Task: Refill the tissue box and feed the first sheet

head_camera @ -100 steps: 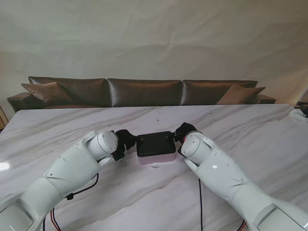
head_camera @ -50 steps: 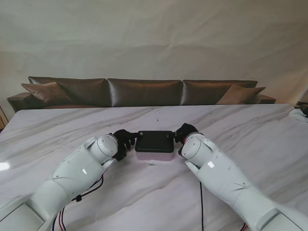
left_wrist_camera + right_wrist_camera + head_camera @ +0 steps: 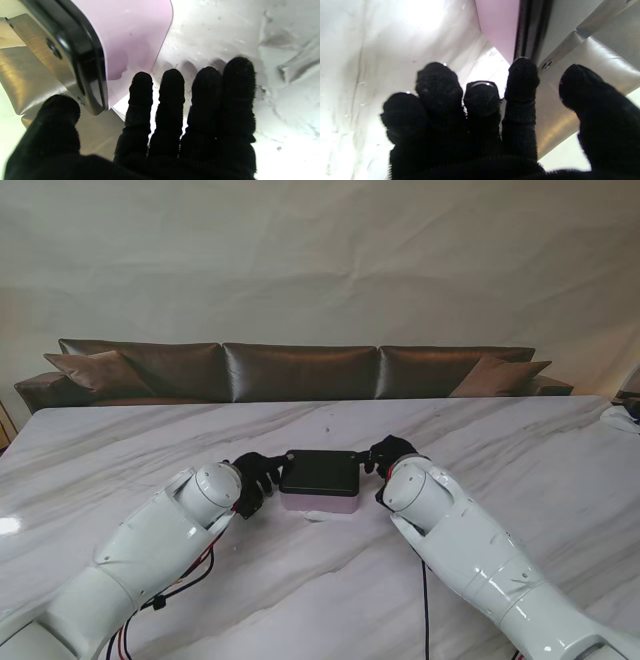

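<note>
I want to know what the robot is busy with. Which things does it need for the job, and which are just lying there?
For the job:
- tissue box, pink with a black lid
- left robot hand
- right robot hand

Just there:
- marble table
- brown sofa behind it
- something at the table's far right edge, unclear

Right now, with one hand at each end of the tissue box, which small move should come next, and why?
Probably press the lid down at both ends with the fingertips. The tissue box sits between the left hand and the right hand, and both wrist views show spread fingers near the box, not clamped on it.
</note>
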